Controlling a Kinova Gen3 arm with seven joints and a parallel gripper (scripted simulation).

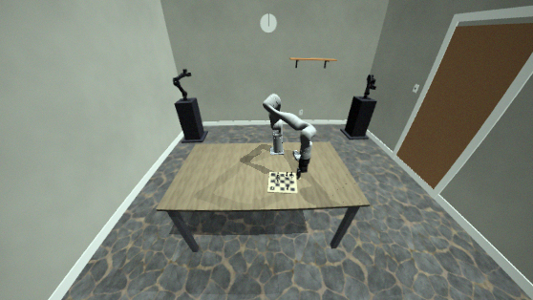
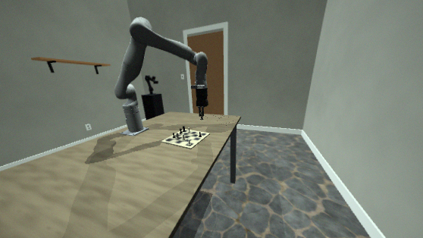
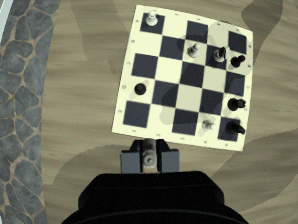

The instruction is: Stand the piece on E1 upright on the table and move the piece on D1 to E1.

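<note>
My gripper is shut on a pale piece, whose round top shows between the fingers in the wrist view. It holds the piece above the table, just off the E-file edge of the board. Square E1 is empty. The black piece stands upright on D1. A white piece stands on A1, another on B3 and another on E4. The held piece's lower end is hidden in the wrist view.
A pale piece stands on B4. Black pieces stand near the 5 edge: one on B5, one on D5 and one on E5. The wooden table carries the board and the arm's base.
</note>
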